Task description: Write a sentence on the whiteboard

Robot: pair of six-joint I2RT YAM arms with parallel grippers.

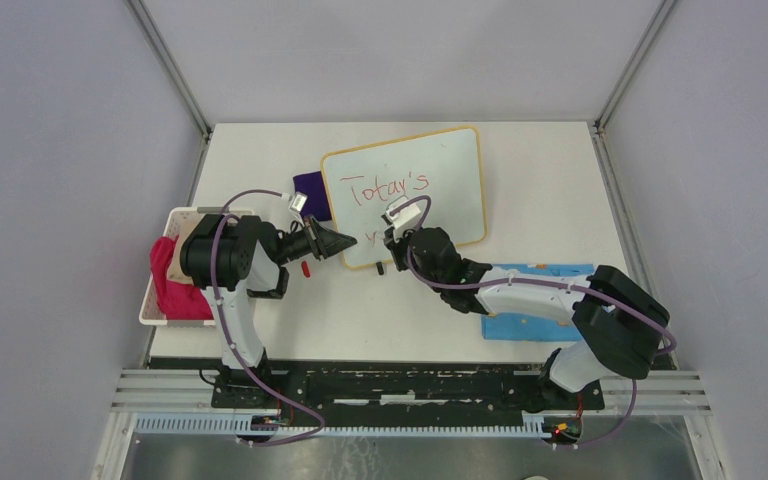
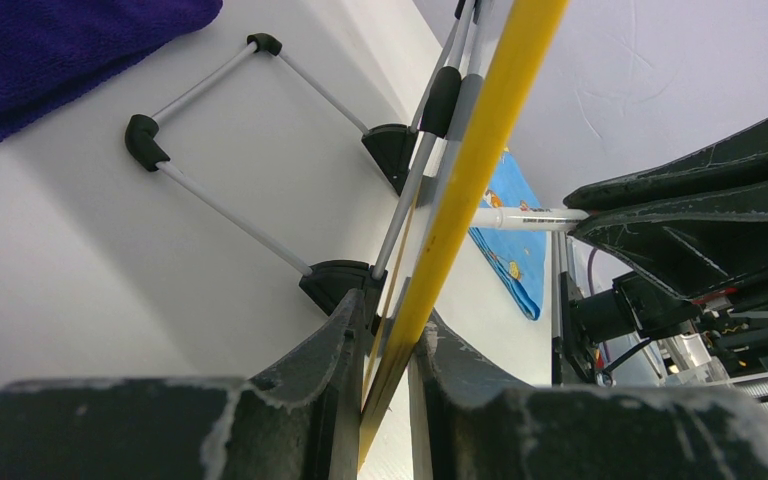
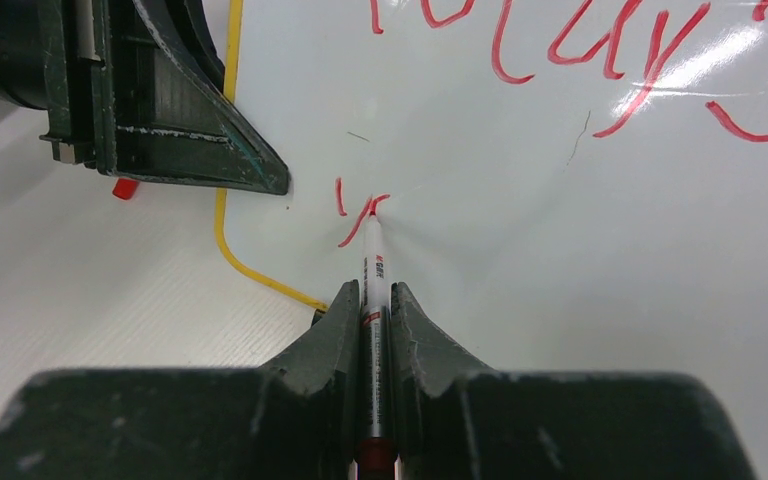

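The whiteboard (image 1: 440, 165) with a yellow frame stands tilted at the table's middle back. Red writing (image 1: 388, 187) reads "Totay's" on its upper line; a lone "y" (image 3: 355, 212) sits on the lower line. My left gripper (image 1: 345, 243) is shut on the board's yellow left edge (image 2: 460, 190). My right gripper (image 3: 373, 300) is shut on a white marker (image 3: 372, 270) whose red tip touches the board at the "y". The right gripper also shows in the top view (image 1: 398, 232).
A purple cloth (image 1: 310, 190) lies behind the board's left side. A blue patterned cloth (image 1: 530, 305) lies under the right arm. A white basket (image 1: 155, 300) holding a pink cloth (image 1: 170, 280) sits at the left edge. A red marker cap (image 3: 125, 188) lies on the table.
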